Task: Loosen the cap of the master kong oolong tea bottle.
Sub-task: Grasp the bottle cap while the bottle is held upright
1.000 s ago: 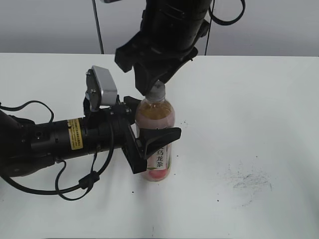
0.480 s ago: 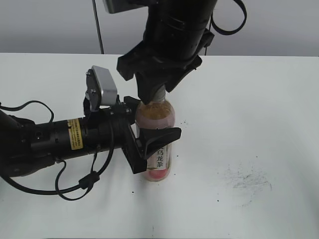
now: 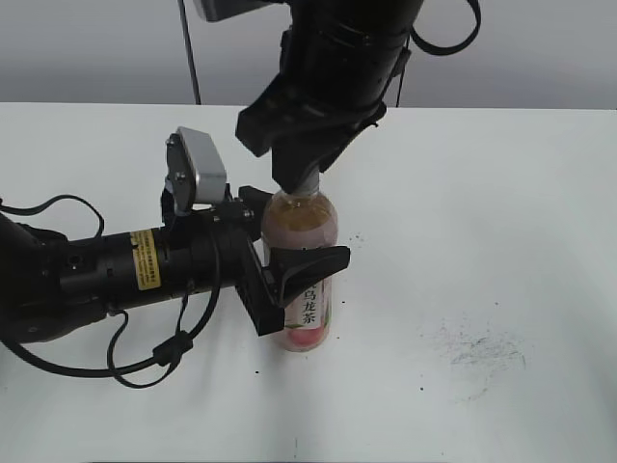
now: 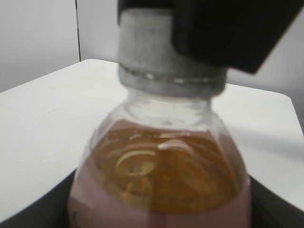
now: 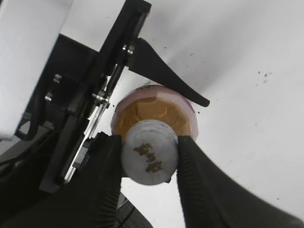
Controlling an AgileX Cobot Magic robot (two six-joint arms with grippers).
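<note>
The right claw is clamped on the ribbed cap; the left claw grips the nearly full, heavy-looking, slick bottle directly beneath, upright on the bench.

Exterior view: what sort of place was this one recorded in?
Probably a lab or test bench rather than a home: a bare white table against a plain grey wall, with one tea bottle standing on it, and cabled robot arms at work.
</note>
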